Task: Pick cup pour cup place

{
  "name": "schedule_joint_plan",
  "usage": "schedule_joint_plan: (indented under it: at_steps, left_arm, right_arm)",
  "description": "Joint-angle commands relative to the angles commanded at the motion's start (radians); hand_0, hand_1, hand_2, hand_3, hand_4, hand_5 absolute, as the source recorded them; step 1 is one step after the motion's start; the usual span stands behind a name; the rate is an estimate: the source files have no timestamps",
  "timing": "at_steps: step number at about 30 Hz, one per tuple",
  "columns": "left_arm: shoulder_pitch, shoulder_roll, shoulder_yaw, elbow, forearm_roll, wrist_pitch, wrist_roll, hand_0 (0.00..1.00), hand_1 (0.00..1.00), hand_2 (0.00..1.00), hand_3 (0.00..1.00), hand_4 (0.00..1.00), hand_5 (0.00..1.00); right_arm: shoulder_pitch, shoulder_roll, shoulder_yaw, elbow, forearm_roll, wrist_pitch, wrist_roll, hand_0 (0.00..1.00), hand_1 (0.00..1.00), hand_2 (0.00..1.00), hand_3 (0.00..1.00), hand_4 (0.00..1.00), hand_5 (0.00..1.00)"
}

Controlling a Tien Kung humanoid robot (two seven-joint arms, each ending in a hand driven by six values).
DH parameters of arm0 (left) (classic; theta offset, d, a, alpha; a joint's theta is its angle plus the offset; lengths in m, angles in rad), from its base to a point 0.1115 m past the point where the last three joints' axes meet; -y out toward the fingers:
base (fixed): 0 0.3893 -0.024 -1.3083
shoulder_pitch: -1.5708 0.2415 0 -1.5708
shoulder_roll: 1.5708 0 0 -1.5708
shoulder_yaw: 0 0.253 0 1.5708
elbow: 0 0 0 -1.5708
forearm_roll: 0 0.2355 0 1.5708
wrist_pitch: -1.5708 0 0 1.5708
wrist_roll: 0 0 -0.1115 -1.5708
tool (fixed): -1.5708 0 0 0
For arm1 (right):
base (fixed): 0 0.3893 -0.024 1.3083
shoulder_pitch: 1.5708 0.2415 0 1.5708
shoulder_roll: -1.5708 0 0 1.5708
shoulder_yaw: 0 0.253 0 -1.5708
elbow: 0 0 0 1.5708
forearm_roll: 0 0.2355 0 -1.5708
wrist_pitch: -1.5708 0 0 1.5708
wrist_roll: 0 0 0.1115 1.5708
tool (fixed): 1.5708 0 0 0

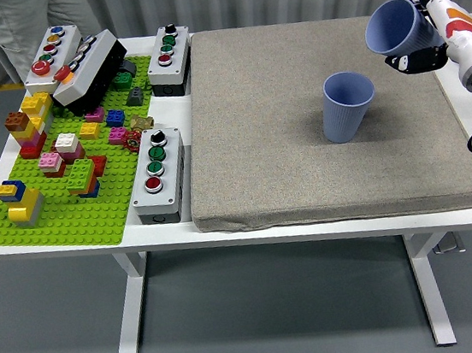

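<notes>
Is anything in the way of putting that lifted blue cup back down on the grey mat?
Nothing visible is. The right hand holds the tilted blue cup above the grey mat near its far right corner. The only thing on the mat is the standing blue cup, nearer and to the left, with bare mat around it.

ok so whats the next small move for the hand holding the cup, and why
Probably bring the held cup upright and lower it onto the grey mat, to the right of the standing cup. The right hand grips it tilted, mouth facing left, raised clear of the standing cup rather than over it, so the pour looks finished and placing remains.
</notes>
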Motion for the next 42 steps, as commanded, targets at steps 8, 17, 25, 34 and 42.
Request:
schedule_joint_plan:
  at_steps: [8, 17, 25, 34, 42]
  left_arm:
    - [0.001, -0.001, 0.008, 0.000, -0.004, 0.000, -0.001, 0.873, 0.856, 0.863, 0.771, 0.641, 0.954]
    - [0.005, -0.003, 0.014, 0.000, -0.007, -0.001, -0.003, 0.873, 0.856, 0.862, 0.771, 0.640, 0.954]
    - [0.001, -0.004, 0.015, 0.000, -0.003, -0.002, -0.003, 0.873, 0.856, 0.862, 0.771, 0.641, 0.954]
    - [-0.003, -0.005, 0.021, 0.000, -0.004, -0.003, -0.005, 0.872, 0.856, 0.862, 0.771, 0.641, 0.955]
    - [-0.005, -0.005, 0.023, 0.000, -0.006, -0.004, -0.005, 0.871, 0.855, 0.862, 0.771, 0.641, 0.956]
  right_arm:
    - [-0.048, 0.055, 0.159, -0.060, 0.204, 0.032, 0.050, 0.849, 0.706, 0.607, 0.667, 0.770, 0.166]
    - [-0.110, 0.090, 0.295, -0.128, 0.571, 0.090, 0.160, 0.842, 0.707, 0.605, 0.667, 0.773, 0.175]
    - [-0.159, 0.107, 0.298, -0.169, 0.695, 0.048, 0.237, 0.840, 0.707, 0.607, 0.667, 0.769, 0.162]
    - [-0.199, 0.126, 0.277, -0.192, 0.675, -0.004, 0.284, 0.851, 0.704, 0.603, 0.662, 0.767, 0.160]
    - [-0.219, 0.132, 0.215, -0.212, 0.701, -0.017, 0.330, 0.834, 0.702, 0.601, 0.663, 0.768, 0.165]
